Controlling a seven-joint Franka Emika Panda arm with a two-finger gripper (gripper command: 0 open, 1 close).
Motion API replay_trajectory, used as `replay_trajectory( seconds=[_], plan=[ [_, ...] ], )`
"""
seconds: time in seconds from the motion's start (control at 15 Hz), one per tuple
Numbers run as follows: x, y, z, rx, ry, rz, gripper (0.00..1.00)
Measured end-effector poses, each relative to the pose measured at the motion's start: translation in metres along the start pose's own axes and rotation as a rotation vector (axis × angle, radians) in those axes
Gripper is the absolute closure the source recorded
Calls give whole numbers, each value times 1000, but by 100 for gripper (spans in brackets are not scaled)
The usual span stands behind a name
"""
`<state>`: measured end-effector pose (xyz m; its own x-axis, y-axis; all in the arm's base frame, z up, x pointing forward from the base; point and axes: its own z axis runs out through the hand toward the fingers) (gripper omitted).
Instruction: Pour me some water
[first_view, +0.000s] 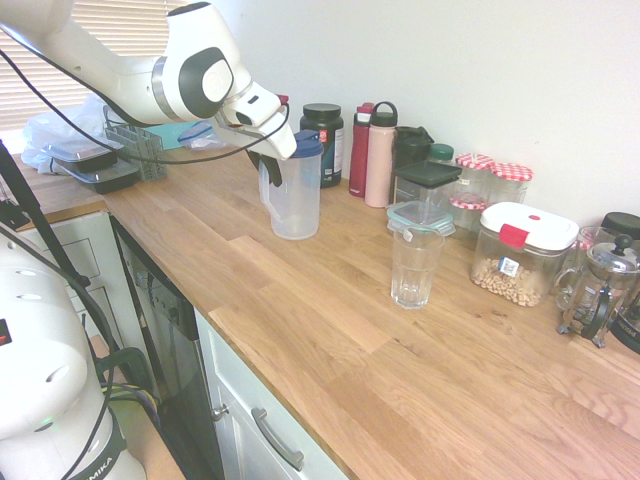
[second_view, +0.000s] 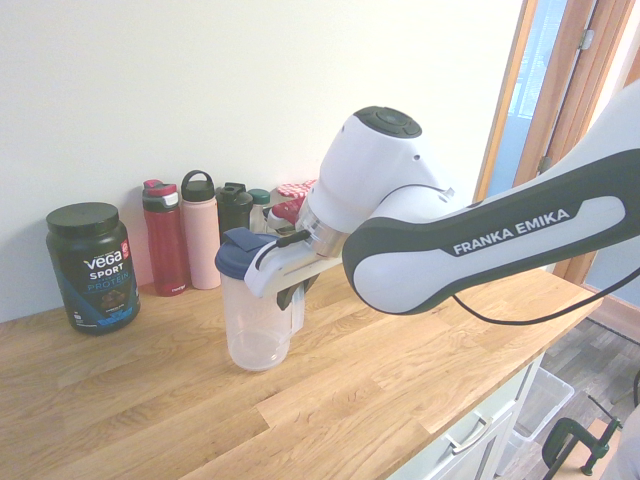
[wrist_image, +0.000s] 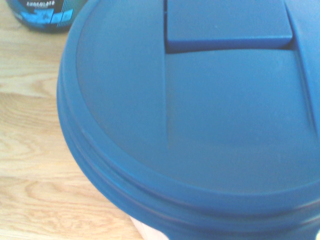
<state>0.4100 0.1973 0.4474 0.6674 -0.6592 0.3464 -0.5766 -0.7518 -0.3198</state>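
The white arm reaches over a wooden countertop (first_view: 330, 330) and its gripper (first_view: 266, 165) is pressed together on the handle of a translucent plastic pitcher (first_view: 293, 200) with a blue lid (wrist_image: 200, 130). The handle side is on the pitcher's left in the first exterior view and partly hidden by the hand in the second, so the pinch on the handle is likely rather than plainly seen. The pitcher stands upright on the countertop, its base touching the wood; any water inside is hard to make out through the cloudy plastic. The wrist view is filled by the blue lid from above, with a rectangular flap at its pouring side. An empty clear drinking glass (first_view: 416, 265) stands upright on the counter to the right of the pitcher and nearer the front edge, well apart from it. Along the wall behind stand a dark protein tub (first_view: 324, 140), a red bottle (first_view: 360, 150) and a pink bottle (first_view: 380, 155) with a black cap. Further right are a clear container with a white lid (first_view: 520, 255) holding tan nuts, jars with red checked lids (first_view: 492, 180) and a French press (first_view: 598, 290). At the far left end of the counter sits a dark tray (first_view: 95, 170).
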Motion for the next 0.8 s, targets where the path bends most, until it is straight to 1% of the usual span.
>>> replay_trajectory(
  seconds=[0.53,0.67,0.8],
  plan=[
    [-4,-4,-1,-1,0,-8,0],
    [-10,-2,-4,-53,-41,-6,0],
    [-22,6,-18,-136,-113,11,0]
  ],
)
